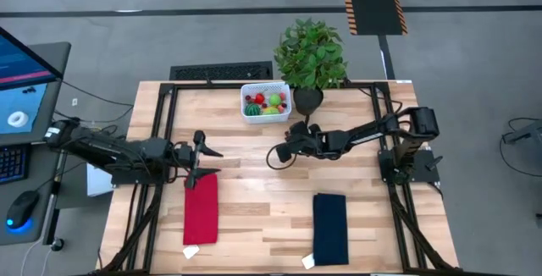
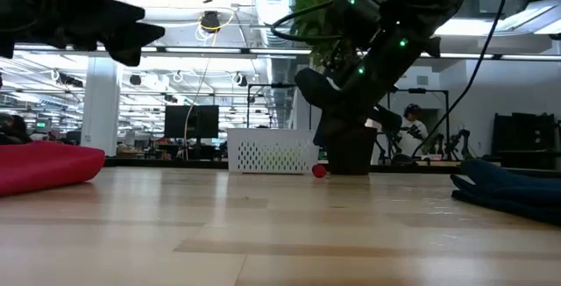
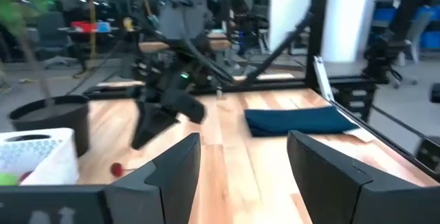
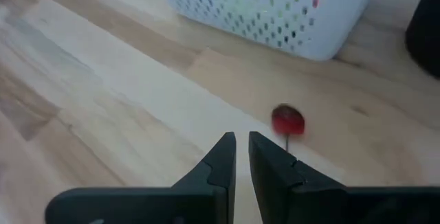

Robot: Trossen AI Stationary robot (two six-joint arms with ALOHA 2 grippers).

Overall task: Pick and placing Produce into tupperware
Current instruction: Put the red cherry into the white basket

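Observation:
The white mesh basket (image 1: 265,101) stands on the table near its far edge, with red, green and pink produce (image 1: 264,103) inside, including a striped watermelon ball (image 1: 253,107). One small red piece (image 4: 287,121) lies on the bare wood in front of the basket (image 4: 275,7), also seen in the low view as the red piece (image 2: 320,170). My right gripper (image 4: 241,152) is slightly open and empty, hovering above the table just short of that piece. My left gripper (image 1: 210,162) hangs open and empty over the far end of a red cloth (image 1: 201,208).
A leafy potted plant (image 1: 310,56) stands right of the basket at the far edge. A folded navy cloth (image 1: 330,227) lies near the right front, the red cloth near the left front. Bare wood shows between the two cloths and in front of the basket.

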